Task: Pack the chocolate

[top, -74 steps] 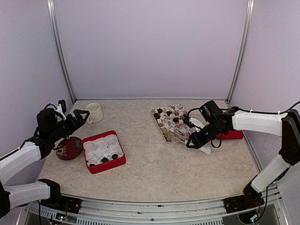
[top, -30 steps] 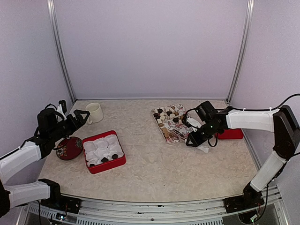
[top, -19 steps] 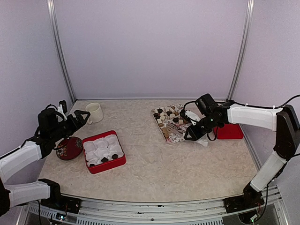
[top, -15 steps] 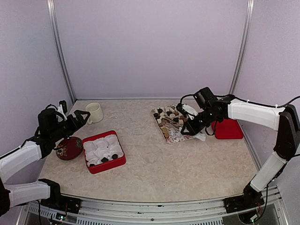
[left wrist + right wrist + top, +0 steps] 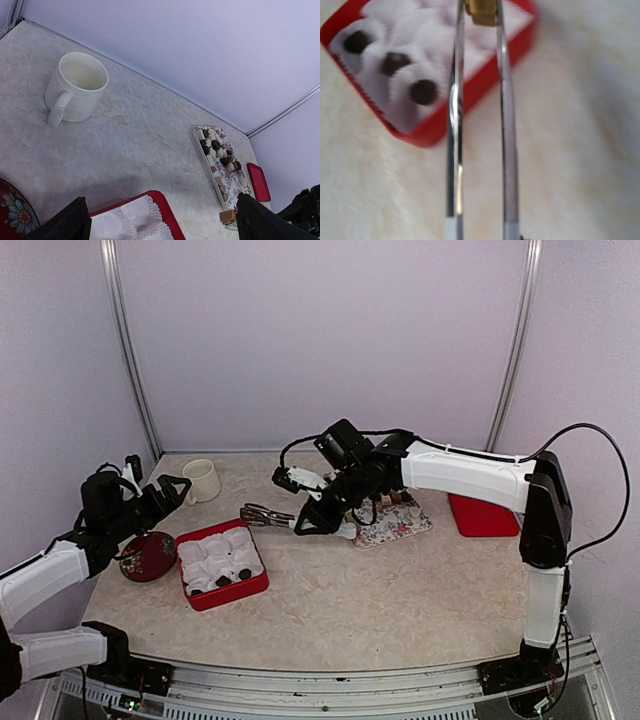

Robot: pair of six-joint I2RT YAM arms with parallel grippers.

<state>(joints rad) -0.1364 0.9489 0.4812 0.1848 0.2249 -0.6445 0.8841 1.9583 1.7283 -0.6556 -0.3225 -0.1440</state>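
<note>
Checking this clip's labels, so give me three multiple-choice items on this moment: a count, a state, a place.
1. How many dark pieces lie in the red box? A one; B three; C six.
2. The left tool is: A open and empty; B shut on a dark piece; C shut on the red box.
3. Where is the tan piece? A in the left tool; B between the tongs' tips; C lying in the red box.
Answers: B, the right wrist view shows exactly three; A, its fingers stand apart with nothing between; B, the right tool's tongs pinch it.
</note>
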